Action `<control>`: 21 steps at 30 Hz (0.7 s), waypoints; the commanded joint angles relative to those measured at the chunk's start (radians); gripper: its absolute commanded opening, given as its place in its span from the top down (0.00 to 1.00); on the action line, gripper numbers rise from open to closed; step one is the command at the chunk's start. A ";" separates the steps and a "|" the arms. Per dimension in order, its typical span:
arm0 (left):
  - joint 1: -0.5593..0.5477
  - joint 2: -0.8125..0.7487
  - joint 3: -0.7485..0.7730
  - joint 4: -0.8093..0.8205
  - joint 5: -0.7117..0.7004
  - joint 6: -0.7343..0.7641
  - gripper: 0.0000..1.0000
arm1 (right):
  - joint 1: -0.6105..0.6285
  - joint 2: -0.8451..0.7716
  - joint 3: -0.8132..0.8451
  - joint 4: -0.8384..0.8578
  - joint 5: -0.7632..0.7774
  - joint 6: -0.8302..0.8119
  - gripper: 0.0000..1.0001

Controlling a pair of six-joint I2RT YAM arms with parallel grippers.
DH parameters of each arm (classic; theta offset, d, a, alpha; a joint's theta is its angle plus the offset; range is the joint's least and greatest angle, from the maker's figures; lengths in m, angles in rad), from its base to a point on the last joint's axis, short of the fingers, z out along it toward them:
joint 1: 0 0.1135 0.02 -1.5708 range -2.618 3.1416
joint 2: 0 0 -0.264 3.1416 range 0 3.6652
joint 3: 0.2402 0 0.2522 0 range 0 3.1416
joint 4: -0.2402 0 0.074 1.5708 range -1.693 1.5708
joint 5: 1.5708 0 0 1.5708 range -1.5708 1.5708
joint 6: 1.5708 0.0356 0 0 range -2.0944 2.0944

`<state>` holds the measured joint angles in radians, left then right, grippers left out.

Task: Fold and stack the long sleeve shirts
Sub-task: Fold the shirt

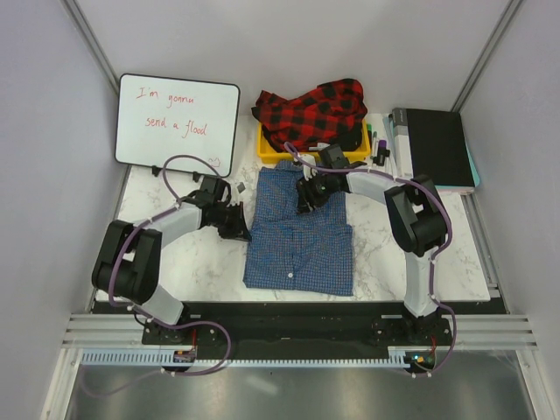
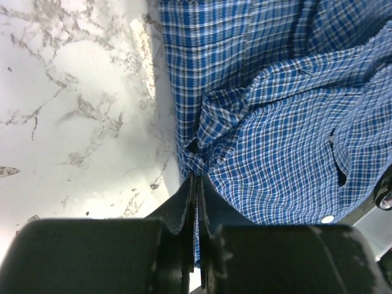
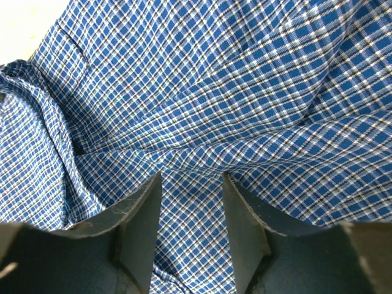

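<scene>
**Top external view.**
- Blue checked shirt (image 1: 299,232): laid partly folded on the marble surface (image 1: 201,258), between the two arms.
- Red-and-black plaid shirt (image 1: 311,112): heaped in a yellow bin (image 1: 265,147) at the far edge, just beyond the blue one.
- Whiteboard (image 1: 178,122) with red handwriting, and black book (image 1: 433,144): recorded only in this view.
- Left claw (image 1: 238,224): set at the blue shirt's left edge.
- Right claw (image 1: 306,199): set over its upper part.
- How far either claw is parted cannot be judged from here.

**Left wrist view.**
- Left claw (image 2: 197,182): fingers pressed together, with a strip of blue cloth pinched between them at the bunched edge of the blue checked shirt (image 2: 275,122).
- Bare surface (image 2: 73,110): seen to one side of the cloth.
- White button (image 2: 327,218): shown on the cloth at lower right.

**Right wrist view.**
- Right claw (image 3: 190,187): fingers held moderately apart, nothing gripped.
- Blue checked shirt (image 3: 245,92): fills the frame beneath the claw, and a raised crease is seen just beyond the tips.
- Contact between the tips and the cloth cannot be told.
</scene>
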<state>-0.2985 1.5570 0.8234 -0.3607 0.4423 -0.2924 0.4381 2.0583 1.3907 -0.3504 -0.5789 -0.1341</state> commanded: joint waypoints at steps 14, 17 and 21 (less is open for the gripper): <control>-0.048 -0.255 -0.127 0.279 0.495 -0.241 0.32 | -0.096 -0.611 -0.530 0.423 -0.419 0.723 0.24; -0.143 -0.264 -0.252 0.422 0.547 -0.446 0.32 | 0.023 -0.694 -0.772 0.786 -0.427 1.114 0.20; -0.250 -0.296 -0.395 0.615 0.529 -0.619 0.32 | 0.177 -0.693 -0.884 0.792 -0.397 1.140 0.22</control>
<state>-0.4858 1.2911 0.5270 0.0360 0.9073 -0.6548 0.5179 1.3647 0.6079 0.2161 -0.9340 0.7525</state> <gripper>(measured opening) 0.682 0.793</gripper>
